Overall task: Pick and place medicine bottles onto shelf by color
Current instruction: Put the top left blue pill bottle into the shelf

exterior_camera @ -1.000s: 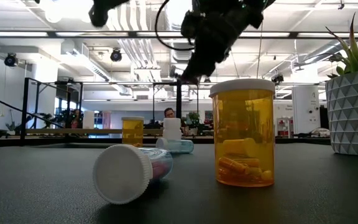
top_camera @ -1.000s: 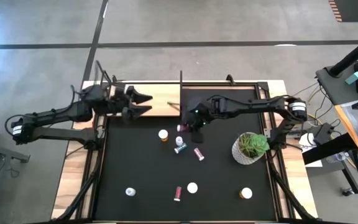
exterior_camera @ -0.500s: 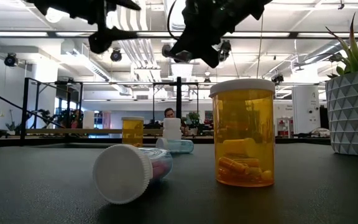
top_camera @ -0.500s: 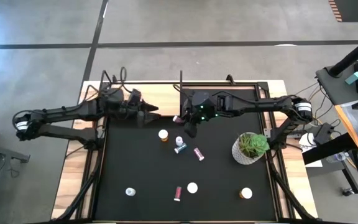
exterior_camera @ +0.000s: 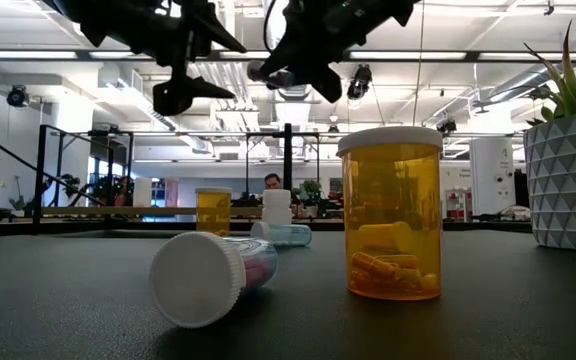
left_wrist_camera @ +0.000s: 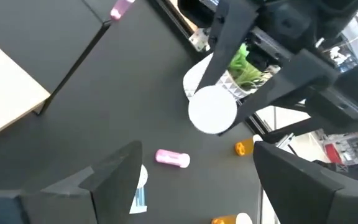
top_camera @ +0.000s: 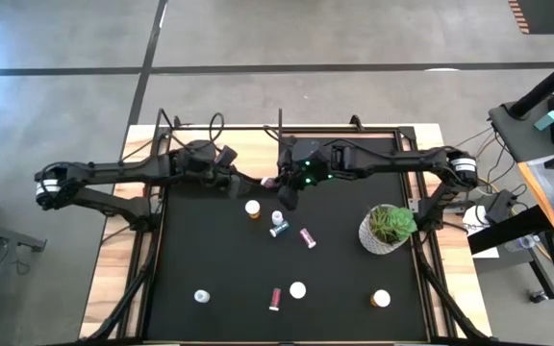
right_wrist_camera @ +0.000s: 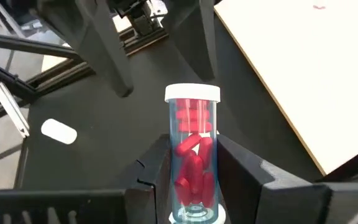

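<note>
One pink bottle held aloft beside the shelf

Clamped in the right gripper (right_wrist_camera: 191,186), the pink medicine bottle (right_wrist_camera: 192,155) points its long axis and cap toward the left gripper. The left gripper (left_wrist_camera: 191,186) hovers close opposite, fingers spread and empty, above the bench (top_camera: 354,288).

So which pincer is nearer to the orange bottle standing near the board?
Left, narrowly. The left pincer hangs just above-left of the orange bottle in the high view; the right pincer, shut on a pink bottle, sits above-right.
</note>
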You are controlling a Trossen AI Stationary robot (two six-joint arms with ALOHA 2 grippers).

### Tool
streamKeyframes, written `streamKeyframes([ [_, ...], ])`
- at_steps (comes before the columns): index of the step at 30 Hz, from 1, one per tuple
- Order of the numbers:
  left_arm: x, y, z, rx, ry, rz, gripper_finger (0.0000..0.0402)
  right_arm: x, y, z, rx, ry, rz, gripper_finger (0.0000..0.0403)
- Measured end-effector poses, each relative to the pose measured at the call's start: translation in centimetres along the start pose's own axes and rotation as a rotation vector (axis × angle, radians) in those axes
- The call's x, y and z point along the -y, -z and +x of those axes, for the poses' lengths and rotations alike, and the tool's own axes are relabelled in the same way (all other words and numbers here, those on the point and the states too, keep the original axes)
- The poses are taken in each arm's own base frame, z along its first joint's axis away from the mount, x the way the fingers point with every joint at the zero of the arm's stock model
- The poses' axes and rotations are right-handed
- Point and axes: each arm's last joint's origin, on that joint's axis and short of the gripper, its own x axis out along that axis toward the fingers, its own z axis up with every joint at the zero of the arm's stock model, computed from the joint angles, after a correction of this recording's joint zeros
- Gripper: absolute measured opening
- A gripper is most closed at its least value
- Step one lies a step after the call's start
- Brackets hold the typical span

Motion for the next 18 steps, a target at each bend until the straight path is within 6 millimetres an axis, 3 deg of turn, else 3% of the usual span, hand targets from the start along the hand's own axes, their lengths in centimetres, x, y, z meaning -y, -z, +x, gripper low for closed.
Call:
streamKeyframes([
  [12, 0.5, -0.4, -0.2, 0.029, 0.055, 0.015, 0.0290, -0.1, -1.0, 2.5, -0.045, 0.002, -0.054, 0.0105],
  [18, 0.4, -0.3, -0.3, 0.025, 0.044, 0.012, 0.0290, -0.4, -1.8, 2.4, -0.050, 0.003, -0.091, 0.0105],
])
